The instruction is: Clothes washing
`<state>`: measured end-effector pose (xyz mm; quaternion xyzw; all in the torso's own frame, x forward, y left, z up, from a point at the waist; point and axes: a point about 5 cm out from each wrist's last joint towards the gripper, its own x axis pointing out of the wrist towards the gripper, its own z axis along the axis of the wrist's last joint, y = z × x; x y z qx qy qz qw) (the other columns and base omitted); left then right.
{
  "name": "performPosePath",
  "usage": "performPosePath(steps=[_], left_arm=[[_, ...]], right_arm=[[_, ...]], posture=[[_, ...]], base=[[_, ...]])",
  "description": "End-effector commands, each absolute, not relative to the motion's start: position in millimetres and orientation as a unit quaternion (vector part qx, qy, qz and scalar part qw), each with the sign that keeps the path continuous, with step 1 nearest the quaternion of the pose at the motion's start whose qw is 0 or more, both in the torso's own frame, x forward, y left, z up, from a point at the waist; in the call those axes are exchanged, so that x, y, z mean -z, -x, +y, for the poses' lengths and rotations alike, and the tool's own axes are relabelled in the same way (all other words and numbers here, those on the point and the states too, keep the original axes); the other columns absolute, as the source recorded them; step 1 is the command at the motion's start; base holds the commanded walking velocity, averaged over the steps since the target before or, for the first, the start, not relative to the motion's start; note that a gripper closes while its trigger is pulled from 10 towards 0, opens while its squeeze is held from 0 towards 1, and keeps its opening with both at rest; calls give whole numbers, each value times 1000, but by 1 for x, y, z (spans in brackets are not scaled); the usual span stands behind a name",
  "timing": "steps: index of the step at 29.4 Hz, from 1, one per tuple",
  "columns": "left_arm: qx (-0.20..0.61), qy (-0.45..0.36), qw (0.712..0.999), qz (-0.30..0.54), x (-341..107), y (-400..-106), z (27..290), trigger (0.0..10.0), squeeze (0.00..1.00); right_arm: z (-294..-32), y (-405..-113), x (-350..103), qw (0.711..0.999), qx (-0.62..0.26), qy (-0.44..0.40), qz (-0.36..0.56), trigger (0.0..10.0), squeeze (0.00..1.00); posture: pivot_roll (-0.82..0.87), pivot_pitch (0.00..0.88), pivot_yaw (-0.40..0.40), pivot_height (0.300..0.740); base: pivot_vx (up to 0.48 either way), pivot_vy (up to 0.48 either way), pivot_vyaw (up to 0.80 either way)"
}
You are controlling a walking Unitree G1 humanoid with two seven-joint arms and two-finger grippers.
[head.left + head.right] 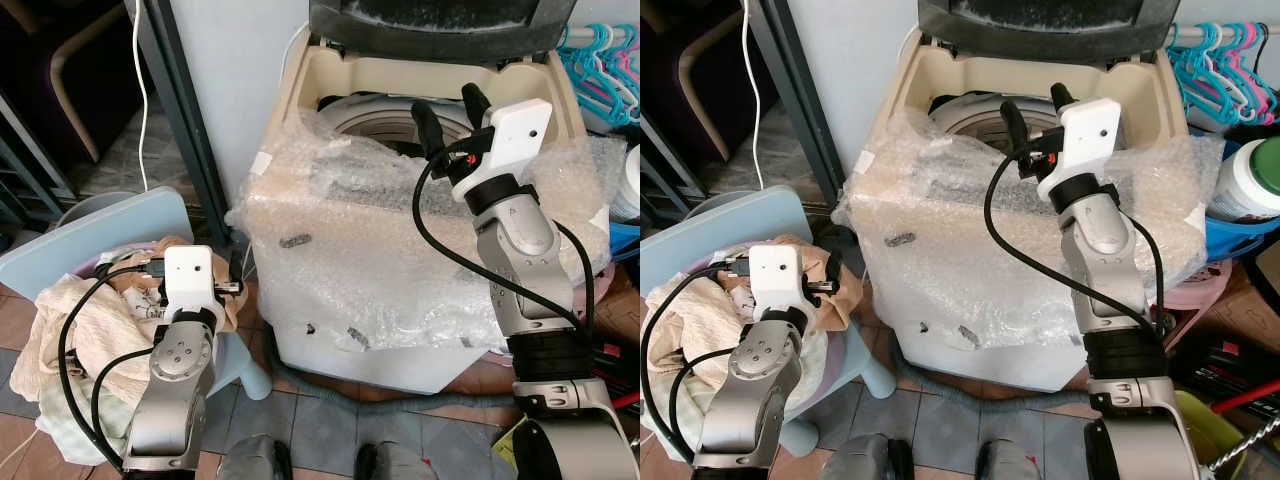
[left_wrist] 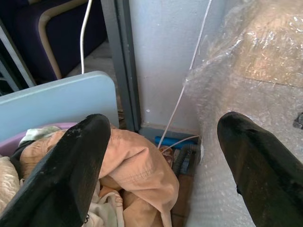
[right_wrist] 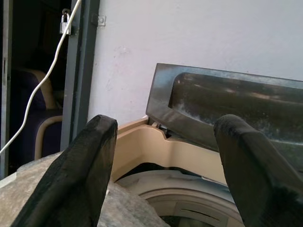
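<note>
The clothes (image 1: 90,330) lie in a heap in a basket on the blue chair (image 1: 120,225), beside the washing machine (image 1: 400,250). Its lid is up. The left pincer (image 2: 161,156) is spread wide over a tan piece, holding nothing. The right pincer (image 1: 448,112), also spread and empty, hangs over the drum. Most of the loading looks left to do.

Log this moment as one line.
left gripper: open, over clothes | right gripper: open, empty, above washer drum | lid: up
</note>
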<state>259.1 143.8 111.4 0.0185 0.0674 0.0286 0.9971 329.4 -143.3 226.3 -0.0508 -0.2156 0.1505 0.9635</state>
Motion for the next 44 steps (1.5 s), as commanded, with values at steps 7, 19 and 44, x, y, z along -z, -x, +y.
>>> performPosePath(steps=[7, 19, 44], left_arm=[[-52, -30, 997, 57, -114, -261, 149, 10000, 0], [-58, -32, 997, 36, -118, -265, 146, 10000, 0], [-137, -75, 977, 145, -100, -232, 190, 10000, 0]], right_arm=[[-119, -315, -231, 955, -201, 53, -212, 10000, 1000], [-108, -308, -229, 953, -230, 45, -193, 10000, 980], [-75, -309, -93, 954, -264, 63, 125, 10000, 0]], posture=[[-3, 98, 14, 740], [-6, 98, 12, 740], [141, 184, 28, 740]], base=[[0, 314, 788], [0, 0, 788], [0, 0, 86]])
